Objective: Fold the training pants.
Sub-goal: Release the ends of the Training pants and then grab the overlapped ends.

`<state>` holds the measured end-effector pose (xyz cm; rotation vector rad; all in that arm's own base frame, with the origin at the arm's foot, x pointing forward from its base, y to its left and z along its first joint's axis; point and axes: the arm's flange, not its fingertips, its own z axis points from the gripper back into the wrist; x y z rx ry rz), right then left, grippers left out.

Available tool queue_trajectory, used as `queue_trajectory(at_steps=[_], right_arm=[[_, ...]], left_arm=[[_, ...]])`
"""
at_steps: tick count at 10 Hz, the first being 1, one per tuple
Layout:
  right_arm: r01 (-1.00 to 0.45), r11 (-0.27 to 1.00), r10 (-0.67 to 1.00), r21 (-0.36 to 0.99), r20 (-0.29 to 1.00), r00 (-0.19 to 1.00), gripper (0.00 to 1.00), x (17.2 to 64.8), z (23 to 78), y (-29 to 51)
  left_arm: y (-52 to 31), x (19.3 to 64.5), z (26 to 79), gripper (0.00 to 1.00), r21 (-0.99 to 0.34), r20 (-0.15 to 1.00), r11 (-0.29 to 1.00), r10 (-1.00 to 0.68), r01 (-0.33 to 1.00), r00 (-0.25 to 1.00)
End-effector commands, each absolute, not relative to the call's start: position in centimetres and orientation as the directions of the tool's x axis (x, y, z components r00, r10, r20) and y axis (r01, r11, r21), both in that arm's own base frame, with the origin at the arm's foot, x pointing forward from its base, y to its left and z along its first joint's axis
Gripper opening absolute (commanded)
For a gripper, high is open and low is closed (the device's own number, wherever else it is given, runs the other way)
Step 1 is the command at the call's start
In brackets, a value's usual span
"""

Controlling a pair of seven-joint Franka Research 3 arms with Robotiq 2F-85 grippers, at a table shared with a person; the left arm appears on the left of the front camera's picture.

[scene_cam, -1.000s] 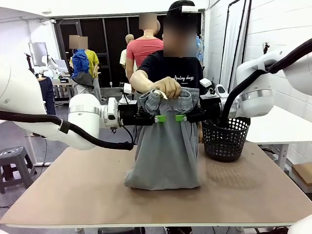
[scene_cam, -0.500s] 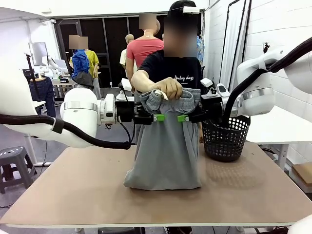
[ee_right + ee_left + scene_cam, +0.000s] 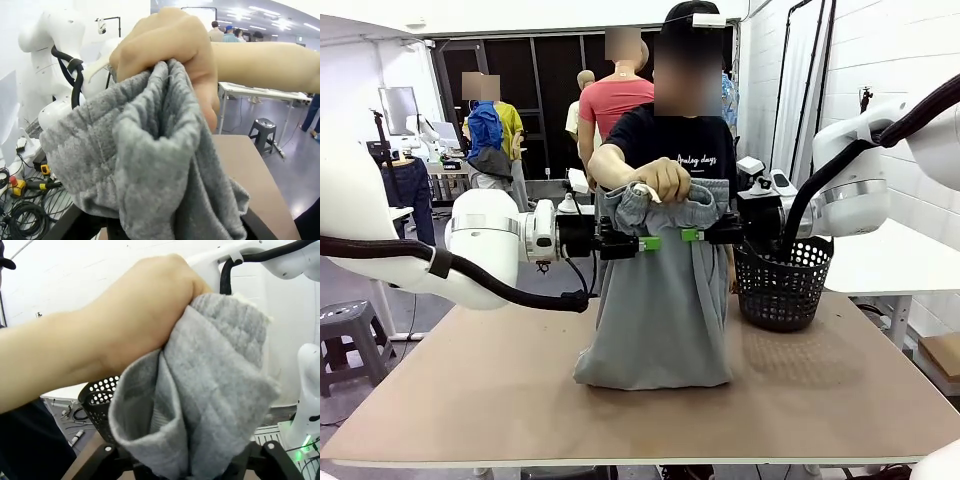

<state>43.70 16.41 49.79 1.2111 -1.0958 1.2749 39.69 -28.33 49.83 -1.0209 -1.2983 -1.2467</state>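
Training pants [image 3: 660, 300] hang upright over the counter [image 3: 470, 390], their lower end bunched on its surface, waistband up. Grey jersey like this looks light, soft and floppy, likely to sag and slide wherever it is unsupported, so the gathered elastic waistband corners seem the surest places to take hold. The left end effector [image 3: 648, 243] and right end effector [image 3: 692, 235] press in at the two sides just below the waistband, green pads against the cloth; whether either is clamped on it I cannot tell. Behind them the person's hand [image 3: 662, 180] grips the waistband's middle. A black basket [image 3: 782, 285] stands just beside the pants.
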Motion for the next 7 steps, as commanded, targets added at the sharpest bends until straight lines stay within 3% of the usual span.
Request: queue_trajectory(at_steps=[1,7], right_arm=[[-0.995,-0.054,0.094,0.078,0.993,0.073,0.0,44.28,49.98,15.94],[-0.985,-0.111,0.145,0.131,0.983,0.114,0.0,43.94,49.9,16.23]], left_arm=[[-28.24,39.28,50.43,0.01,0.195,0.981,0.146,-0.054,0.97,-0.189],[-27.73,39.79,50.36,0.0,0.138,0.986,0.137,-0.111,0.981,-0.123]])
